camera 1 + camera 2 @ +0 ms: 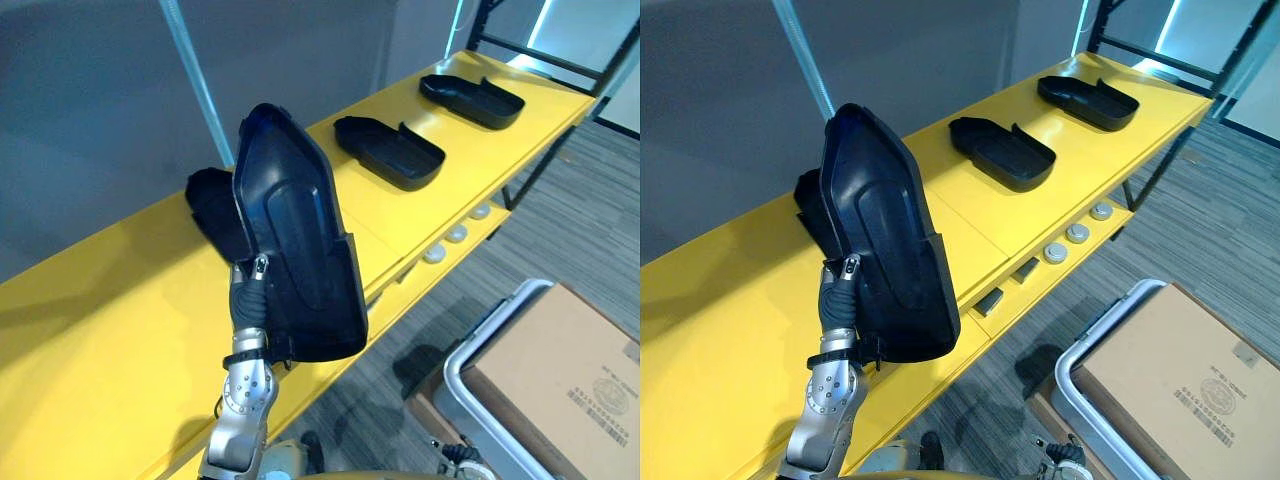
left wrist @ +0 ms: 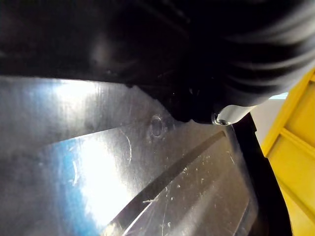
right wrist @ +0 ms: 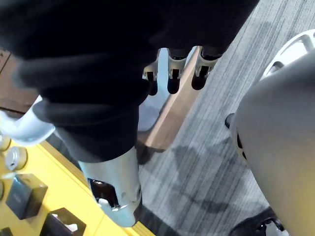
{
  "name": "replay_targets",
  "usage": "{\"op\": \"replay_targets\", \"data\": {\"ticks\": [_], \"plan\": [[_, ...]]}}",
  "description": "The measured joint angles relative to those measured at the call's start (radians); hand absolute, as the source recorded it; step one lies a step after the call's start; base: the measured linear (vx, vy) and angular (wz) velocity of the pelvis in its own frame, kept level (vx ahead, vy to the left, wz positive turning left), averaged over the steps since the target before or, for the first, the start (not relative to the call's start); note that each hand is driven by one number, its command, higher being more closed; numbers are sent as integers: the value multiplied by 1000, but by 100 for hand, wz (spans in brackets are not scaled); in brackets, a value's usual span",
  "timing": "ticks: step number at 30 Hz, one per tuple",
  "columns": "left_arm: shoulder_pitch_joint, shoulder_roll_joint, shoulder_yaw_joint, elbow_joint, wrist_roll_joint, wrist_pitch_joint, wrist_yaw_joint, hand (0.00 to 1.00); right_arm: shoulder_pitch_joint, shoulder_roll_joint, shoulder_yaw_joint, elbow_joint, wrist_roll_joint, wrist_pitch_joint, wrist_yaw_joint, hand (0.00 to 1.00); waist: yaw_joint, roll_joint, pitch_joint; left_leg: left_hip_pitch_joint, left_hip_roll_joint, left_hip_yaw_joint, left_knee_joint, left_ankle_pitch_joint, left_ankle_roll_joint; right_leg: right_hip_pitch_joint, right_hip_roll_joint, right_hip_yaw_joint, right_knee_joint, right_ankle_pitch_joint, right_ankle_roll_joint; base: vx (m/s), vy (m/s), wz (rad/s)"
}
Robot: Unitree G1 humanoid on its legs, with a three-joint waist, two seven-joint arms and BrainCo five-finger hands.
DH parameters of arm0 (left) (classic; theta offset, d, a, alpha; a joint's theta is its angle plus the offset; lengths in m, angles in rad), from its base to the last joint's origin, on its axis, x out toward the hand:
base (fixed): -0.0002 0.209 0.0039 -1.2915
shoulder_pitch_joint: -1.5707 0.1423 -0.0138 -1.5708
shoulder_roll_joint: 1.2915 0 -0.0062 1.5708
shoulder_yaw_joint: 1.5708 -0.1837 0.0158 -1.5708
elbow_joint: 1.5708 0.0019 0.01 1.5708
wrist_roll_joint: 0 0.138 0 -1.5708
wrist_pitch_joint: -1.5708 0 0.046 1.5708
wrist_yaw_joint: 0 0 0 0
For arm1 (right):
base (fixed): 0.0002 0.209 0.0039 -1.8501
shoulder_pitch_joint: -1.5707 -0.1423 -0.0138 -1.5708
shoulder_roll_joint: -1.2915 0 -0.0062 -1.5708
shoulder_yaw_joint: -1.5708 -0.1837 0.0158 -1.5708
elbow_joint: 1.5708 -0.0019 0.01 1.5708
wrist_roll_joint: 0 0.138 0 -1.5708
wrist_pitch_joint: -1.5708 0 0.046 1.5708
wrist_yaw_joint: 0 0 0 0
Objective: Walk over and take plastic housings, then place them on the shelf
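Left hand (image 1: pixel 250 290) grips the housing (image 1: pixel 295 250) by its left side rim, thumb clamped over, fingers hidden behind — it looks stiff, light and slick — while right hand (image 3: pixel 173 73) hangs slack.

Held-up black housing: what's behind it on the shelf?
A second housing lies on the yellow shelf behind the held housing, mostly covered; only one end shows. Its rest is hidden.
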Motion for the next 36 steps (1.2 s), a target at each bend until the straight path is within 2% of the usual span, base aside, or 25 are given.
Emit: {"op": "replay_targets", "data": {"ticks": [2, 4, 5, 6, 7, 8, 9, 10, 11, 12, 14, 19, 22, 25, 27, 28, 29, 30, 31, 32, 33, 34, 35, 36], "plan": [[4, -4, 0, 0, 2, 0, 6, 100, 8, 18, 8, -29, 20, -4, 0, 0, -7, -19, 13, 25, -24, -70, -4, 1, 2, -73, 89, 187, 77, -25, 21, -8, -94, 88], [11, -8, -10, 0, 2, 0, 15, 100, 25, 26, 28, -76, 36, -7, 0, 0, -17, -10, 20, 29, -27, -130, 13, 0, 1, -132, 146, 289, 136, -30, 29, 4, -148, 108], [17, -9, -21, -1, 3, -1, 18, 100, 39, 27, 48, -100, 38, -8, -1, 0, -19, -16, 18, 22, -29, -158, 26, -3, -4, -144, 167, 345, 135, -35, 45, -2, -164, 121], [23, -9, -24, -3, 5, -1, 17, 100, 48, 28, 53, -111, 39, -8, -1, 0, -20, -26, 17, 19, -35, -169, 35, -5, -7, -142, 166, 361, 115, -32, 49, 20, -212, 132], [34, -10, -25, -11, 12, -2, 17, 100, 60, 38, 60, -117, 43, -8, 0, 0, -18, -60, 16, 15, -57, -186, 52, -8, -12, -134, 131, 347, 88, -6, 72, 86, -258, 129], [57, -23, -26, -12, 13, -2, 17, 100, 64, 47, 58, -118, 44, -6, -1, 0, -17, -77, 7, 10, -48, -191, 75, -4, -27, -135, 123, 303, 85, 0, 59, 142, -270, 118], [66, -33, -29, -15, 15, -2, 15, 100, 66, 42, 57, -118, 44, -6, -2, 0, -12, -62, 3, -8, -28, -192, 93, -7, -38, -134, 129, 281, 78, 3, 56, 142, -251, 82], [81, -50, -28, -16, 15, -2, 15, 100, 64, 32, 61, -118, 44, -6, -1, 0, 6, -31, 0, -32, 0, -192, 109, -19, -56, -127, 148, 249, 54, 10, 47, 117, -181, 46], [93, -56, -23, -16, 14, -2, 10, 100, 66, 21, 69, -117, 43, -4, 0, 0, 18, -19, 1, -29, 20, -191, 100, -20, -59, -107, 161, 231, 22, 25, 47, 122, -199, 40], [97, -55, -20, -16, 14, -2, 7, 100, 67, 20, 79, -118, 43, -4, 0, 0, 15, -18, 0, -26, 31, -189, 96, -20, -60, -93, 166, 216, 4, 30, 44, 121, -146, 35], [102, -55, -19, -16, 11, -2, -12, 100, 70, 27, 85, -118, 43, -3, -1, 0, 16, -19, -7, -7, 57, -191, 83, -17, -82, -43, 187, 189, -50, 47, 23, 152, -134, 23], [115, -57, -20, -16, 6, -1, -30, 100, 82, 54, 84, -119, 43, -6, -2, 0, 14, -53, -28, 8, 67, -191, 62, -9, -93, 4, 198, 172, -115, 64, 13, 167, -70, 7], [116, -64, -20, -17, 7, -1, -30, 100, 84, 59, 84, -118, 43, -6, -3, 0, 17, -55, -29, 6, 54, -201, 55, -6, -97, 36, 189, 140, -135, 64, 13, 98, -1, 34], [110, -62, -22, -22, 7, -1, -25, 100, 84, 60, 84, -117, 44, -10, -3, 0, 16, -58, -26, -27, 39, -193, 54, 37, -103, 34, 162, 71, -134, 64, 13, 5, 5, 64], [103, -61, -20, -29, 7, -1, -23, 100, 82, 53, 83, -118, 44, -10, -10, 0, 17, -54, -16, -61, 93, -68, 89, 4, -57, 21, 153, 34, -120, 65, 11, -47, 44, 51], [91, -59, -17, -30, 7, 0, -19, 100, 76, 49, 84, -118, 44, -10, -20, 0, 15, -46, -7, -86, 155, 1, 181, -21, -32, 17, 140, 13, -96, 62, 5, -60, 109, 36], [84, -58, -9, -35, 7, 2, -19, 100, 76, 50, 85, -122, 44, -6, -23, 0, 13, -58, 3, -98, 213, 37, 280, -43, -42, 17, 113, 4, -73, 60, 3, -76, 177, 30], [84, -59, -9, -40, 7, 2, -15, 100, 80, 51, 85, -127, 44, -4, -23, 0, 12, -67, 7, -96, 241, 40, 312, -44, -44, 18, 96, 3, -62, 60, 3, -92, 258, 16], [82, -63, -13, -47, 7, -1, -3, 100, 100, 50, 84, -144, 44, -4, -23, 0, 11, -78, 5, -85, 294, 32, 330, -41, -47, 12, 65, 1, -51, 58, 8, -74, 327, 2], [77, -63, -17, -48, 6, -4, 4, 100, 113, 46, 81, -152, 43, -5, -23, 0, 12, -74, -15, -70, 341, 20, 304, -39, -51, 0, 35, 3, -52, 54, 37, -35, 325, 0], [72, -63, -20, -49, 5, -5, 5, 100, 113, 43, 76, -154, 43, -5, -23, 0, 9, -66, -20, -61, 362, 10, 283, -34, -59, -2, 25, 4, -52, 55, 56, 17, 415, 1], [63, -66, -25, -49, 2, -5, 3, 100, 110, 35, 62, -157, 43, -2, -22, 0, 5, -39, -33, -42, 391, -32, 222, -15, -86, -16, 7, 3, -41, 63, 84, 27, 495, 10], [57, -66, -30, -49, 0, -5, 3, 100, 110, 34, 51, -157, 43, -2, -24, 0, 1, -29, -37, -27, 397, -51, 175, 14, -110, -24, -4, 3, -32, 68, 101, 18, 533, 30], [49, -65, -43, -49, -1, -7, 5, 100, 110, 32, 35, -155, 42, -1, -25, 0, -7, -11, -53, -21, 394, -87, 104, 84, -166, -34, -22, -3, -32, 77, 141, 3, 565, 53]]}}
